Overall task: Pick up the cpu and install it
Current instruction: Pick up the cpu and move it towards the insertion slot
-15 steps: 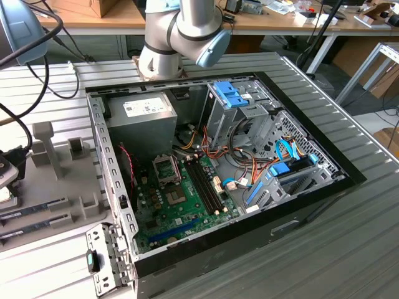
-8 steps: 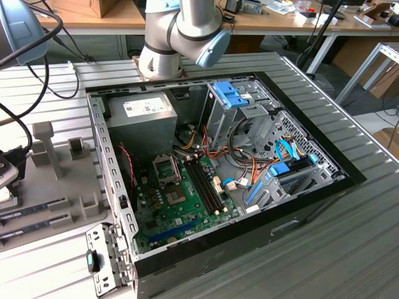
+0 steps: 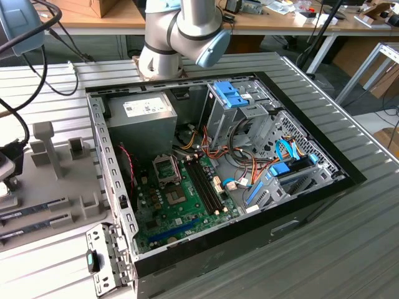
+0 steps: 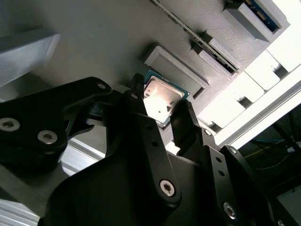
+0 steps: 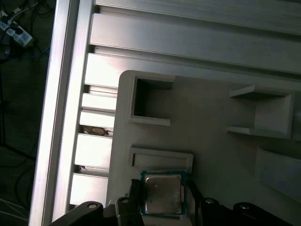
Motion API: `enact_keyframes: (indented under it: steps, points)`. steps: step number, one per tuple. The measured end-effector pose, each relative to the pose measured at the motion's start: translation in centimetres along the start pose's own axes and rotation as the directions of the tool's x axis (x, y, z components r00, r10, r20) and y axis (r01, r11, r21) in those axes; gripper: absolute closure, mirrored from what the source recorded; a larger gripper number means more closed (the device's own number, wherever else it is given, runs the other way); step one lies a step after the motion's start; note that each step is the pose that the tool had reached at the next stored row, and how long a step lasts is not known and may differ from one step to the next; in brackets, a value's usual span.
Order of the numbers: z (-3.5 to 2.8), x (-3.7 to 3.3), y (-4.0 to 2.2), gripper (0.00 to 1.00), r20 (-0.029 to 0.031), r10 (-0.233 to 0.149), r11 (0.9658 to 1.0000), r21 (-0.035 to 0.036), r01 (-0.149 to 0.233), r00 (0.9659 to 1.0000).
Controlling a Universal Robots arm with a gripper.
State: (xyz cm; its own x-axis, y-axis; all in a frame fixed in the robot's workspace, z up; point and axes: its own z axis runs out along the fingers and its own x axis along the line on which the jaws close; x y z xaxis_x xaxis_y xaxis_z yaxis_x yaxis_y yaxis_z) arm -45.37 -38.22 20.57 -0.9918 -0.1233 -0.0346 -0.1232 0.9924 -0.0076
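Observation:
The cpu, a small square chip with a silvery lid and a thin green rim, lies flat against the grey holder tray, close beside a raised grey block. My gripper has its two black fingers pressed against opposite edges of the chip, shut on it. The first wrist view shows the same hold: the cpu sits between the fingertips of the gripper. In the exterior view the open computer case shows the green motherboard with its socket.
The grey tray with upright pegs lies on the ribbed metal table at the exterior view's left, memory sticks lying in its slots. Inside the case are a power supply, blue drive brackets and loose cables.

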Motion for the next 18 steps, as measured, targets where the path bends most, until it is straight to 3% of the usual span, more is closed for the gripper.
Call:
enact_keyframes:
  steps: [7, 18]
  points:
    - [-0.04, 0.01, 0.0, 0.53, 0.0014, 0.001, 0.9999, -0.0132, 0.0, 1.0]
    - [-0.25, -0.02, 0.0, 0.53, 0.0018, 0.001, 0.9999, -0.0155, -0.001, 1.0]
